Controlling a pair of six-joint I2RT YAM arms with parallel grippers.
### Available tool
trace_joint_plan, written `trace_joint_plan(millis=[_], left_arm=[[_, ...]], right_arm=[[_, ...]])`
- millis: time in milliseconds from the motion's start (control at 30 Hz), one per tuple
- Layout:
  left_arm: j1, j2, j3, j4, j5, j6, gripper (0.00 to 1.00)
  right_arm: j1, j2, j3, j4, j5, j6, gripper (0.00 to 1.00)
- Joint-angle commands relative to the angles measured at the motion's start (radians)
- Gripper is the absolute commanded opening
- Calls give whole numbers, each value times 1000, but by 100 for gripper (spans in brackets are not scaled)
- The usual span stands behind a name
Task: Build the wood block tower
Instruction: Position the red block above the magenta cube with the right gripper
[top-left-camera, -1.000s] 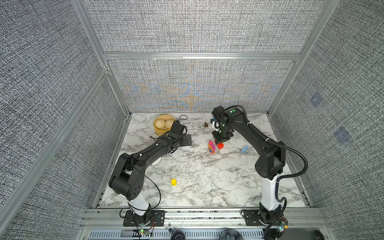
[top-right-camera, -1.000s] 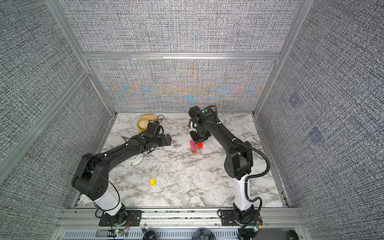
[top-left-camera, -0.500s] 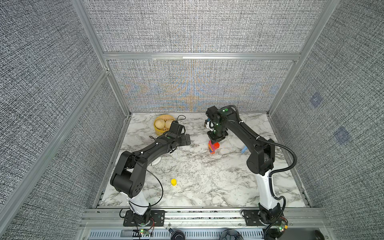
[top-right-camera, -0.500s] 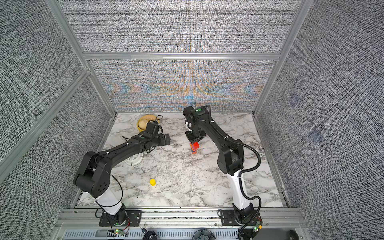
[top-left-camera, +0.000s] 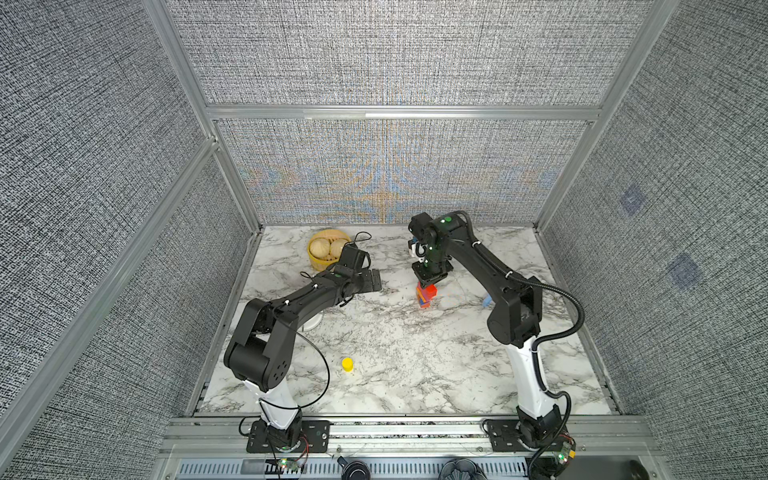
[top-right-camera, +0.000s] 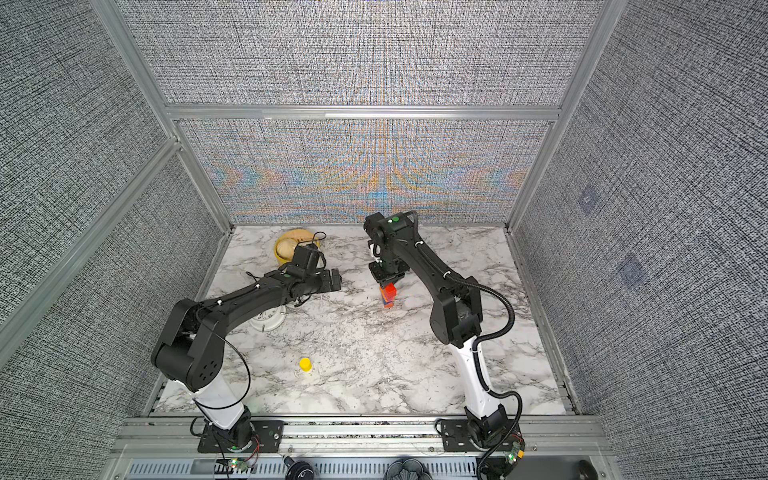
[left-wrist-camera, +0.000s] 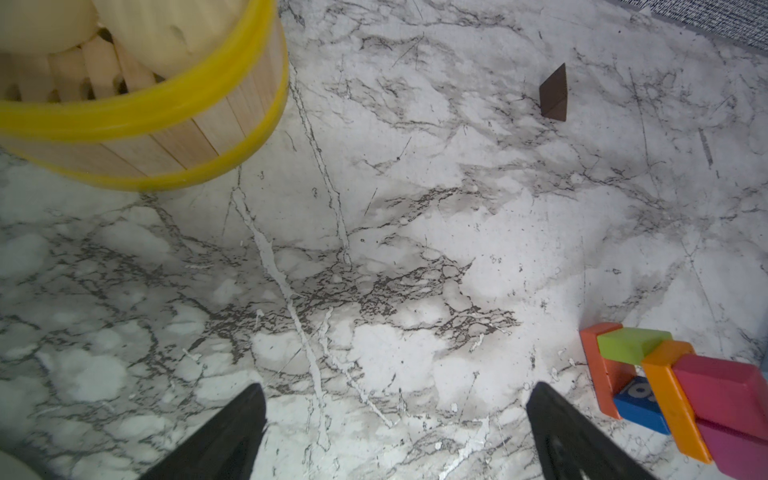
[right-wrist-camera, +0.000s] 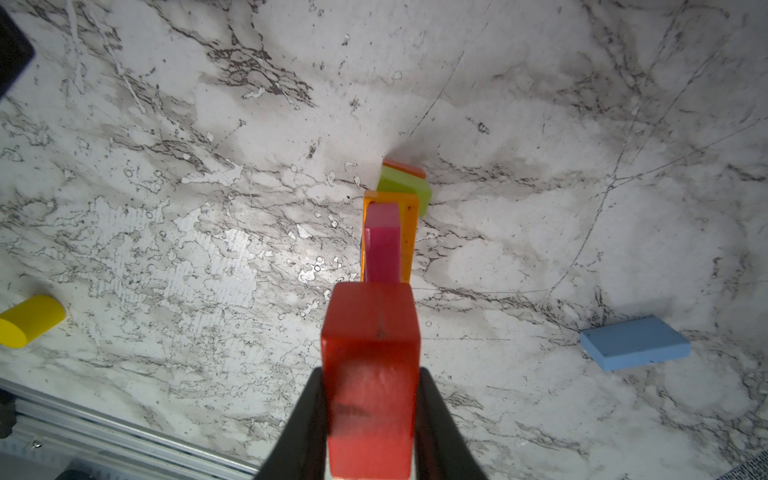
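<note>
Tower (top-left-camera: 424, 296) of wood blocks stands near mid-table, centre of frame in both top views, one block wide; orange, lime, pink and blue pieces show in the left wrist view. Right gripper (top-left-camera: 430, 277) hangs directly above it, jaws clamped on a red block (right-wrist-camera: 372, 365) at the column's top. Whether the red block touches the pink block (right-wrist-camera: 382, 245) beneath cannot be told. Left gripper (left-wrist-camera: 397, 390) has jaws wide apart and empty, low over bare marble tabletop (top-left-camera: 415, 374), left of the tower and near the basket (top-left-camera: 314, 259). Basket is round and yellow-rimmed, upper left of the marble, and holds pale buns (top-left-camera: 321, 248). Loose pieces: yellow cylinder (top-left-camera: 347, 364) lower left, well apart from everything; light blue bar (right-wrist-camera: 635, 341) lying flat, right of the tower; dark brown block (left-wrist-camera: 554, 93) near the marble's back edge. White clock (top-right-camera: 270, 321) is mostly hidden under the left arm (top-right-camera: 232, 303). Front half of the marble is open apart from the cylinder. Metal rail (top-left-camera: 415, 428) runs along the front edge.
</note>
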Motion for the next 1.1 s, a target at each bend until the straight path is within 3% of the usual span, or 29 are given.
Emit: trace_joint_plan(millis=[0, 1067], left_arm=[[3, 6, 6, 18, 8, 2, 99], [7, 15, 1, 30, 22, -9, 99]], right_arm=[[1, 8, 13, -25, 8, 5, 21], [1, 53, 50, -16, 20, 15, 21]])
